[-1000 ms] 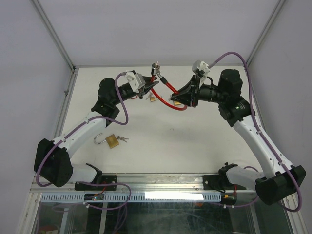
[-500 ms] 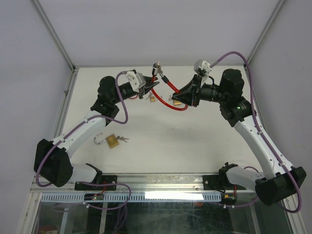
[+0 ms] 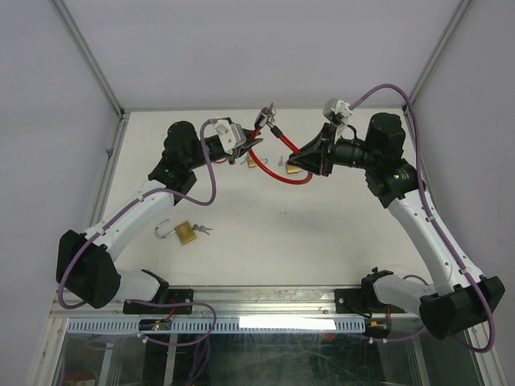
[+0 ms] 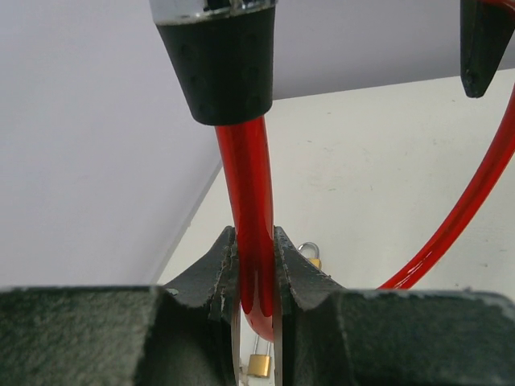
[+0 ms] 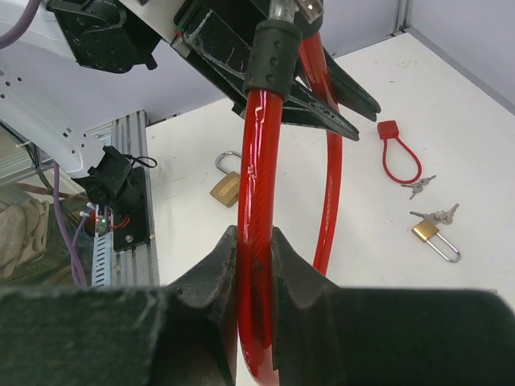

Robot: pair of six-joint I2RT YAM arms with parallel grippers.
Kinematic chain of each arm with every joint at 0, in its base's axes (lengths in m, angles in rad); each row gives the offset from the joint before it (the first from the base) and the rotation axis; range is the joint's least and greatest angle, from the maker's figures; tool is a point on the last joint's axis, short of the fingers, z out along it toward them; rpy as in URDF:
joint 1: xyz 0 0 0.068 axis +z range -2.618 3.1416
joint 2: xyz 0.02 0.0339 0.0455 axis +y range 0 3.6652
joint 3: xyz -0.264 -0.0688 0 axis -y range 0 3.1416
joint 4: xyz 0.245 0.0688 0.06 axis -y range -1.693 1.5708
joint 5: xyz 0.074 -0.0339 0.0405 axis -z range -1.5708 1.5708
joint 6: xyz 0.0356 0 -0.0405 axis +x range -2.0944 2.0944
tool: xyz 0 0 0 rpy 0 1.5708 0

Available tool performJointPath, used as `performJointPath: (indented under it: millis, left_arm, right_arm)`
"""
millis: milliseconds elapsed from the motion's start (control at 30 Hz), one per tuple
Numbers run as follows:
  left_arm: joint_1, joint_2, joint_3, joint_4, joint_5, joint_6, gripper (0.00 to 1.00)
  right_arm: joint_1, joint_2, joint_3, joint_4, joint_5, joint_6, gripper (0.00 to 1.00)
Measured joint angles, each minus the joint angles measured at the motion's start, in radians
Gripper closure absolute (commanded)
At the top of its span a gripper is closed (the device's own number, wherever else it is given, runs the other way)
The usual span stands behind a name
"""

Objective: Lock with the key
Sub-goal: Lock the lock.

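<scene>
1. Brass padlock [image 3: 186, 233] with keys beside it lies on the tabletop [image 3: 265, 241], lower left of centre.
2. Left hand [image 3: 253, 145], upper centre-left: fingers [image 4: 219, 265] clamped on the red cable lock [image 3: 279, 170]. In the wrist view a black end cap [image 4: 216, 64] sits just above the grip.
3. Small padlock [image 3: 252, 162] on the tabletop, just below the left hand.
4. Red cable lock is held off the tabletop between both hands, upper centre. Its loop sags below and its ends rise to a metal tip [image 3: 266, 112]. A key is in it.
5. Right hand [image 3: 291, 158], upper centre-right: clamped on the same cable, below a black collar [image 5: 273, 52].
</scene>
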Motion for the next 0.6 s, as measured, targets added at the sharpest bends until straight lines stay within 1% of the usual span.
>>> performJointPath:
  millis: [200,367,600]
  left_arm:
    - [-0.007,0.000,0.008,-0.051,-0.004,0.043,1.00]
    - [-0.026,0.000,0.056,-0.142,-0.027,0.098,1.00]
    - [-0.033,0.025,0.140,-0.270,-0.030,0.168,1.00]
  right_arm:
    - [-0.013,0.001,0.000,-0.028,-0.013,0.008,1.00]
    - [-0.014,0.019,0.028,-0.067,-0.034,-0.004,1.00]
    - [-0.024,0.054,0.129,-0.241,-0.023,-0.151,1.00]
